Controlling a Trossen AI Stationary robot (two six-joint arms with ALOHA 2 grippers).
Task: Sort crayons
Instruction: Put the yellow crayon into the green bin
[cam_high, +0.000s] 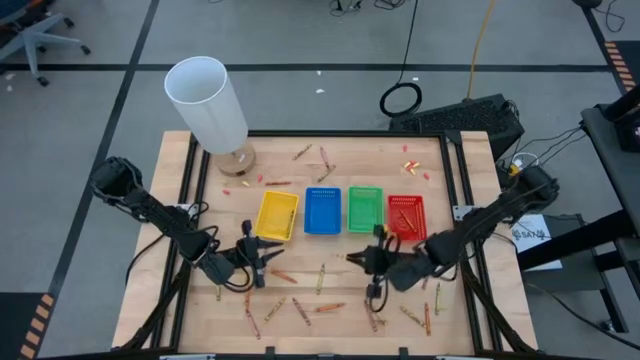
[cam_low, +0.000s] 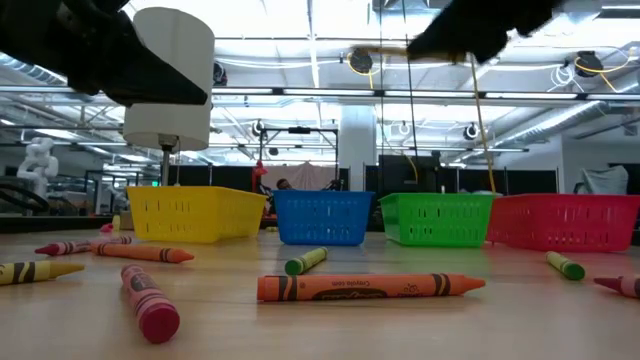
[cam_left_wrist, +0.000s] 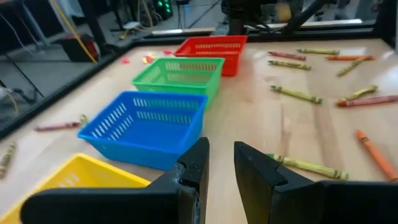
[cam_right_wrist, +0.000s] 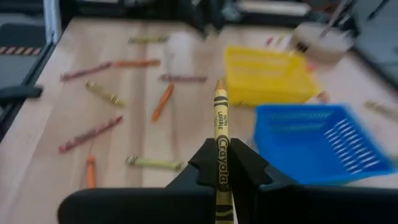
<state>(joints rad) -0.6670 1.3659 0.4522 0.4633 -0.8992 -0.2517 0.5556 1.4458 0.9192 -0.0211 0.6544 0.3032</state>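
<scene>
left end effector low over the wooden table in front of the yellow slotted plastic tray, fingers slightly apart, nothing between them. right end effector in front of the green tray, clamped on a yellow wax crayon; long axis runs straight out past the fingertips, tip toward the yellow tray. wrapper reads "crayola", "lavable". other crayons lie scattered flat on the table.

I see bright, even light from ceiling lamps, w/ glare up there in low view. Shadows on table are soft. Right wrist view is blurred at far side; trays out of focus.
</scene>
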